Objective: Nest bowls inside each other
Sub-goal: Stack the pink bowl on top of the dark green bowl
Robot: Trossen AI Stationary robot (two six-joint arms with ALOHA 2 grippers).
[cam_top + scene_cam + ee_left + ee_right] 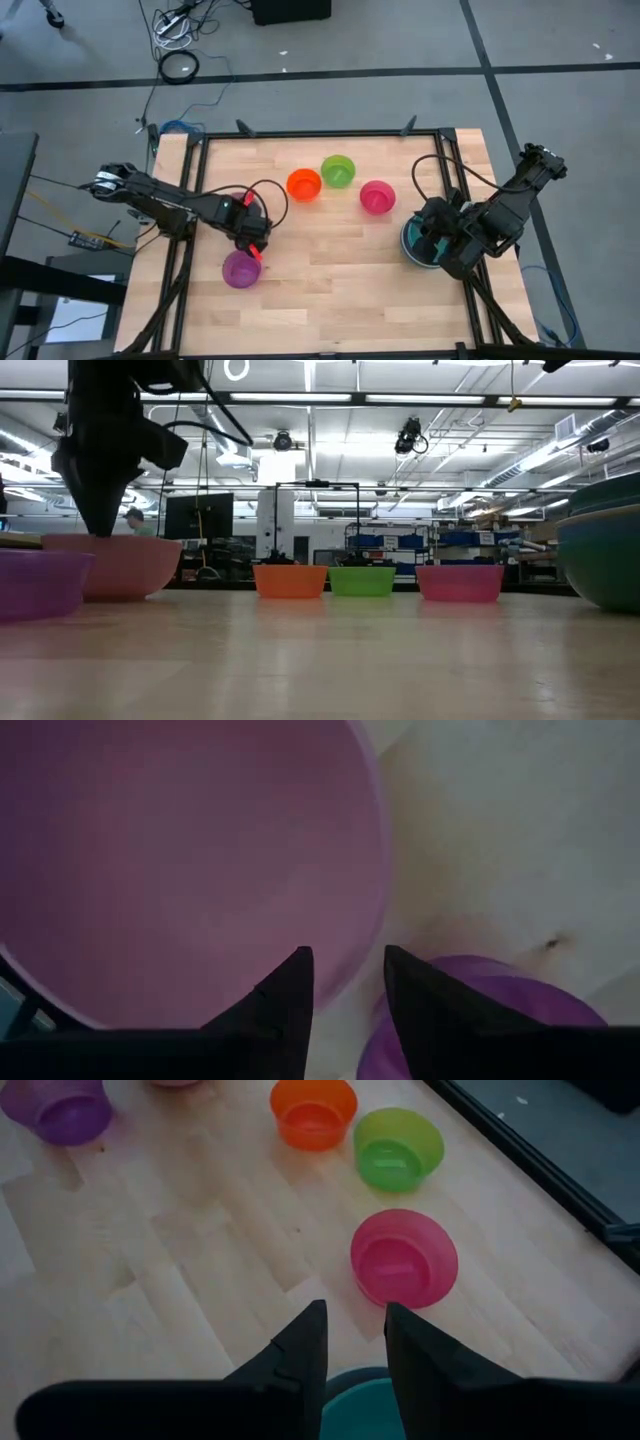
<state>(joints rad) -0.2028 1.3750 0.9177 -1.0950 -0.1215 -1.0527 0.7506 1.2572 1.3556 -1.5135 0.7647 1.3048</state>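
Nearest along the pale wood table (330, 290): purple bowl (241, 269), with left gripper (252, 236) just above it, fingers spread beside the rim of a pink bowl (180, 860). At the right edge, right gripper (432, 238) over teal bowls (415, 248); its fingers are part open. Mid-table, close together: orange bowl (304, 185), green bowl (338, 171), magenta bowl (377, 197). Beyond: grey floor (400, 40), coiled cables (178, 66); in the low view, ceiling strip lights (420, 398), shelving (470, 550).

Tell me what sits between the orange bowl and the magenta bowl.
The green bowl sits between the orange bowl and the magenta bowl, set slightly farther back. The high view shows it; the low view agrees.
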